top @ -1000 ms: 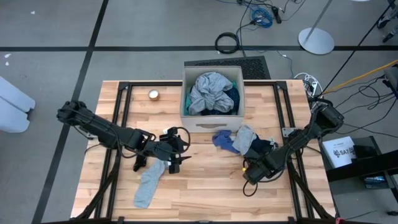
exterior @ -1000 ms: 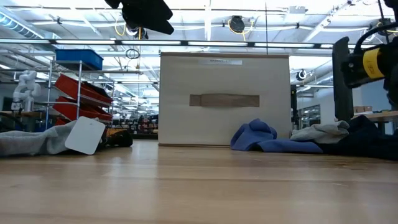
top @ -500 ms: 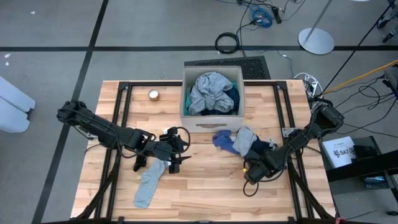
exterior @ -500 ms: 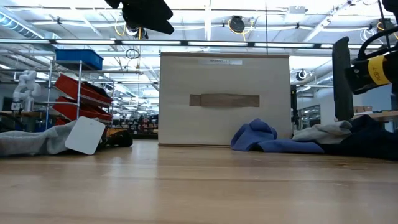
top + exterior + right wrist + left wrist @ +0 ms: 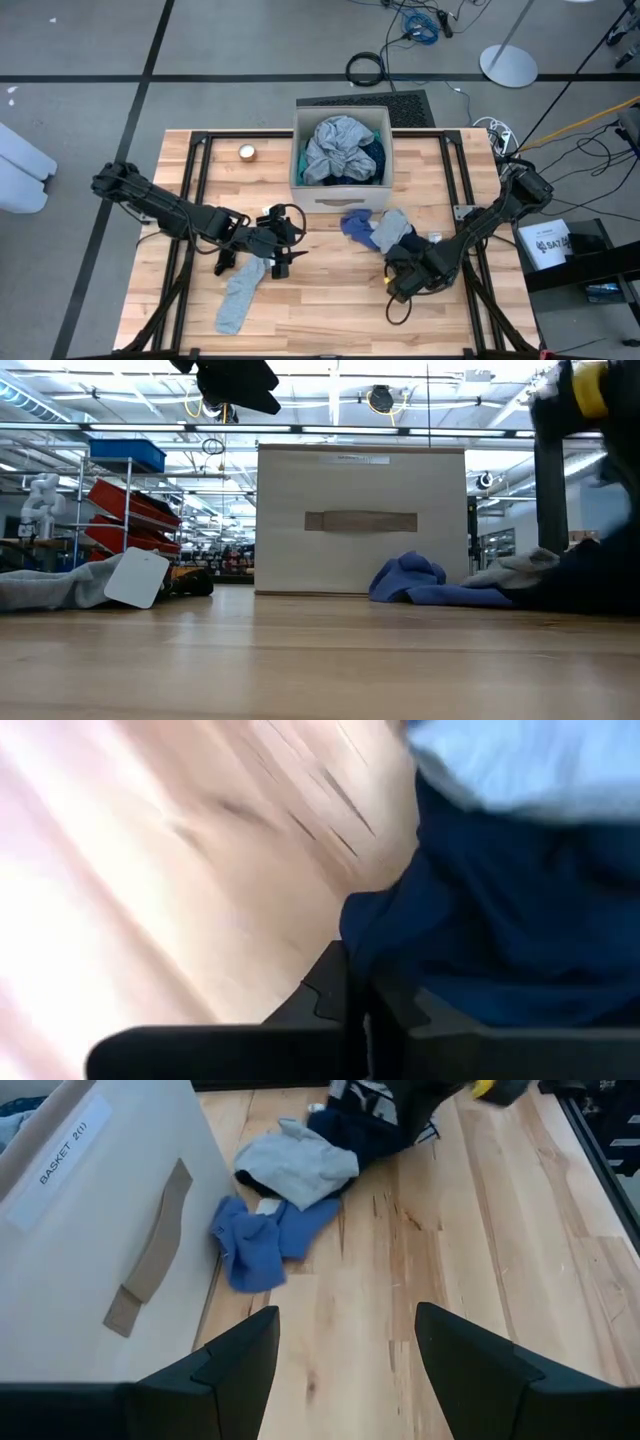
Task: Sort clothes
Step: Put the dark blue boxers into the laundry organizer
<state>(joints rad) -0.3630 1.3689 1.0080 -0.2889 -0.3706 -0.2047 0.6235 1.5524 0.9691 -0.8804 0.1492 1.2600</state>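
pinching dark navy garment (image 5: 510,920) in right gripper (image 5: 365,1010), crumpled.

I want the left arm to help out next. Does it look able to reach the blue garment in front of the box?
Probably yes. The left gripper is open and the blue garment lies across bare table with nothing between them.

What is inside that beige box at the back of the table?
The box holds a crumpled grey garment on top, with dark blue fabric showing at one side. Whatever lies beneath the grey garment is covered.
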